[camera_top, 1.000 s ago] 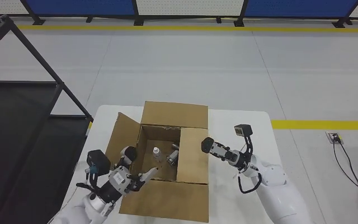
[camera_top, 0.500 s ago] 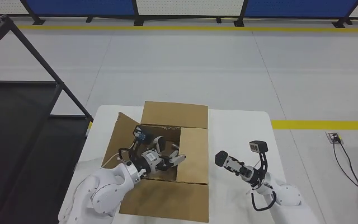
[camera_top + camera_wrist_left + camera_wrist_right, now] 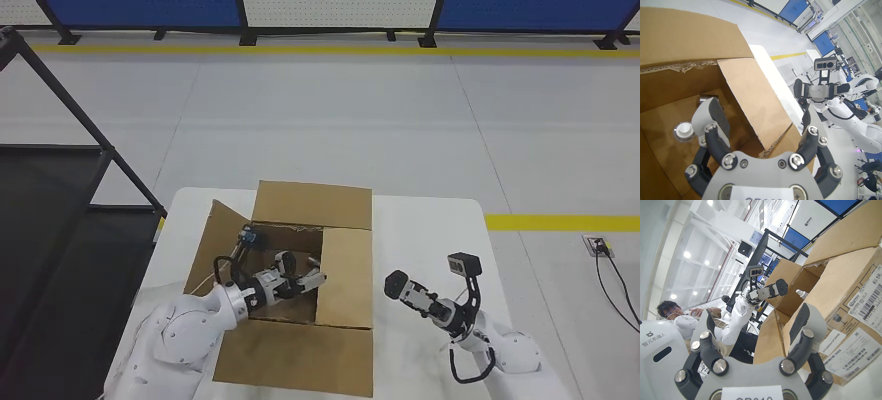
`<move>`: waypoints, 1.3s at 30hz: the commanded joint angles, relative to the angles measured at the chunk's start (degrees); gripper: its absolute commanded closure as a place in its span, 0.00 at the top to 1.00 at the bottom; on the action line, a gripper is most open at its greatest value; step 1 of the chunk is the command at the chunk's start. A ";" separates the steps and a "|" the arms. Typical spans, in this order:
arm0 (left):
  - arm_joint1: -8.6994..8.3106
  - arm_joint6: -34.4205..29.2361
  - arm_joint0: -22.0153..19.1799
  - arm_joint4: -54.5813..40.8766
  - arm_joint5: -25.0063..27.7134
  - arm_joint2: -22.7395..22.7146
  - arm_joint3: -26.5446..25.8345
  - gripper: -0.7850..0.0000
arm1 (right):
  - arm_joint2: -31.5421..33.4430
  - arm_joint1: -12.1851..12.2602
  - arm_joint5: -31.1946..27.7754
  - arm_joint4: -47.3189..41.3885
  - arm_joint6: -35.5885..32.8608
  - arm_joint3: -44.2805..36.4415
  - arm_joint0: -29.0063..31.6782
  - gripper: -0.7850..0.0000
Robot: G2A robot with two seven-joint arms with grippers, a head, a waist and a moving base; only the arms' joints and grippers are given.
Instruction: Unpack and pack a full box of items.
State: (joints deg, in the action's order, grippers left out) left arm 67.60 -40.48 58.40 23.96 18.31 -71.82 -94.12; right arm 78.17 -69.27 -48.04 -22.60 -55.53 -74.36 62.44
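An open cardboard box [image 3: 310, 205] stands on the white table [image 3: 430, 230]. My left gripper [image 3: 308, 280] is over the box's opening, open and holding nothing [image 3: 761, 117]. Below it on the box floor stands a clear bottle with a white cap [image 3: 684, 130], and a dark metal item [image 3: 705, 98] lies farther in. One flap [image 3: 753, 94] is folded inward beside the gripper. My right gripper [image 3: 393, 285] hangs open to the right of the box, apart from it [image 3: 755, 321]. From that side the bottle's cap [image 3: 801, 293] peeks over the box rim.
A black metal frame [image 3: 60, 90] and a dark surface [image 3: 50, 250] stand to the left of the table. Bare tabletop lies to the right of the box, around the right arm. The box's near flap [image 3: 300, 360] points toward the table's front edge.
My left arm swung from outside the box's near-left corner to over the opening, gripper open. My right gripper drew back from the inner flap, to the right and nearer.
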 commanded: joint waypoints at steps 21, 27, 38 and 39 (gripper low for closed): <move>3.24 -9.13 -13.88 -20.99 1.20 11.64 23.30 1.00 | 3.62 2.36 -3.65 -0.93 2.94 -4.90 7.57 1.00; 3.89 -9.65 -15.39 -23.70 3.44 13.26 26.12 1.00 | 3.32 2.65 -3.97 -1.15 3.26 -5.00 7.80 1.00; 3.58 -12.71 -14.98 -27.57 6.19 12.24 24.40 1.00 | 2.36 3.11 -5.05 -1.52 4.34 -5.84 8.70 1.00; 3.49 -12.71 -14.74 -27.50 6.19 12.04 23.69 1.00 | 2.19 3.19 -5.14 -1.73 4.43 -5.95 8.72 1.00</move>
State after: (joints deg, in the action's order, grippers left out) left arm 71.20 -53.20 43.35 -3.64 24.51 -59.56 -69.63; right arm 80.54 -66.16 -53.07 -24.10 -51.21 -80.23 71.14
